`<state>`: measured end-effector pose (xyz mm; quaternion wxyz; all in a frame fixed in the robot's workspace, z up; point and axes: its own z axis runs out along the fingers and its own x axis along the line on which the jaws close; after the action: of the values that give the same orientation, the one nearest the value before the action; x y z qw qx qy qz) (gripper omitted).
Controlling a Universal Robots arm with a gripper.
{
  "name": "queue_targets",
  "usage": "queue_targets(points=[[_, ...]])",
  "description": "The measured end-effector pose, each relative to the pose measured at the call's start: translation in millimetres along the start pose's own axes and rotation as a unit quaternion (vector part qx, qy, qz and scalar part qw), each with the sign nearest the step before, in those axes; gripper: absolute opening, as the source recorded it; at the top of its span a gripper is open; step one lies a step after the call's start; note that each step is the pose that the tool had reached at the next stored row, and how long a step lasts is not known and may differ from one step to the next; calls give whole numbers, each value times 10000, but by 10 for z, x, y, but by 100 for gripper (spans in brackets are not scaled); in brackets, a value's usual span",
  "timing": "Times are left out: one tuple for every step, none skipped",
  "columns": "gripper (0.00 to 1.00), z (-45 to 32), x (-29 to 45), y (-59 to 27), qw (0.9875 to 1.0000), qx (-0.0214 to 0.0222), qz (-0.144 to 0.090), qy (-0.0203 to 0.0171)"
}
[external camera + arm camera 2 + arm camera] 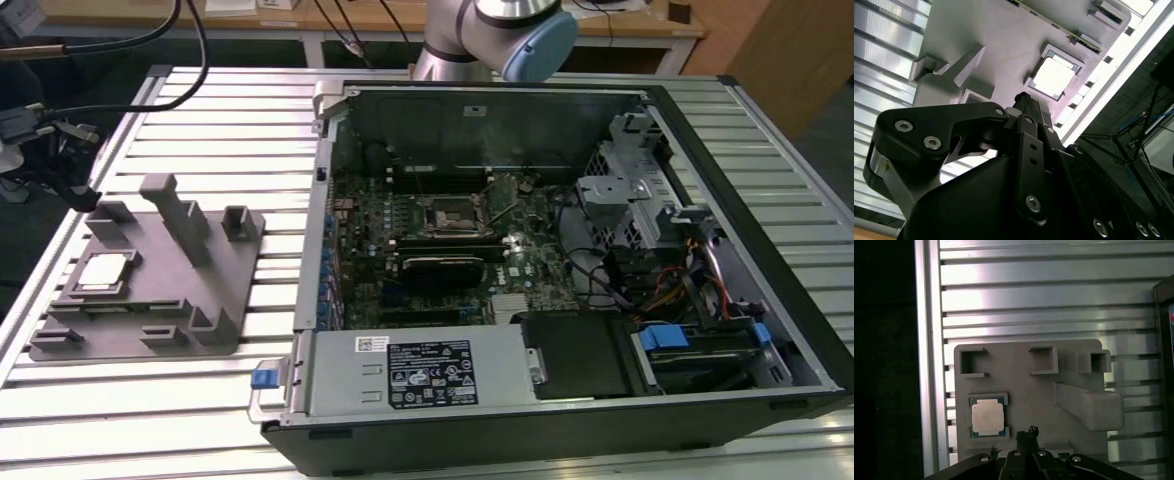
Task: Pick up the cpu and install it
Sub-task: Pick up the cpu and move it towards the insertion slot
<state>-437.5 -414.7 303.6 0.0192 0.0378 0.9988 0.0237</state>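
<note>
Zero of the two steps are finished, by my read: the pick and the install are both left.

The bench (227, 130) is slatted metal. It carries the open computer case (534, 430) across the middle and towards the exterior view's right. The arm (494, 30) rises behind the case at the far edge.

A grey fixture plate (147, 300) lies flat on the bench, on the exterior view's left, just beside the case. It has upright posts and several square pockets.

Inside the case the motherboard socket (447, 215) looks empty to me, with a black frame and no silver chip in it. It is small in this view, so I am not certain.

In the first wrist view the gripper (1026, 432) hangs over the fixture plate (1029, 400). The fingers are drawn together to a narrow tip with nothing between them. The second wrist view shows the same gripper (1024, 97) over the plate (999, 35).

The cpu (104, 272) lies flat in its pocket, near the plate edge that faces away from the case, silver top up. In both wrist views the cpu (987, 417) (1054, 78) is near the fingertips, off one corner, and I see no contact. It looks seated square, not tilted.

I judge the task to be at the approach stage. The cpu is well apart from the socket.
</note>
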Motion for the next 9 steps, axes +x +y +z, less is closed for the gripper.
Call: queue_targets(points=[[11,5,0,0,10000,0,0,0],[11,11,1,-1,10000,0,0,0],[11,18,1,-2,10000,0,0,0],[11,27,3,-2,10000,0,0,0],[11,36,4,-3,10000,0,0,0],[11,45,7,-4,10000,0,0,0],[11,55,10,-6,10000,0,0,0],[11,65,13,-7,10000,0,0,0],[11,75,16,-8,10000,0,0,0]])
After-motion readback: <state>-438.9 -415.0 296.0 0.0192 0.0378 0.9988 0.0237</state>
